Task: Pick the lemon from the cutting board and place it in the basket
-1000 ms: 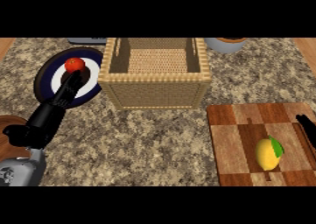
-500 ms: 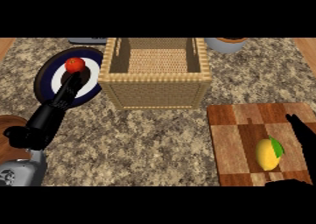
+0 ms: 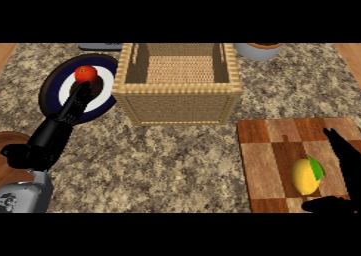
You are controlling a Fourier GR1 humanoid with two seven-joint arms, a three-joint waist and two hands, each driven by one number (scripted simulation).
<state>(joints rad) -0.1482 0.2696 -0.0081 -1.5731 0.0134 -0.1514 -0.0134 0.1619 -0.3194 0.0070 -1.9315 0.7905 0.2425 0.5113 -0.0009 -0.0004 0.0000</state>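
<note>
Speckled stone surface [image 3: 175, 160], near to far. Right robot hand [image 3: 349, 170] open just beside lemon [image 3: 307, 176] on cutting board [image 3: 268, 160]; nothing clamped. Risk: roll-away on contact. Left robot hand [image 3: 46, 142] open, resting. Risk beyond: clipping basket [image 3: 179, 102] rim.

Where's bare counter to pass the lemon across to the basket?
Open granite lies between the cutting board, the basket front and the left hand. Crowded: the right hand flanks the lemon; a plate sits left of the basket.
</note>
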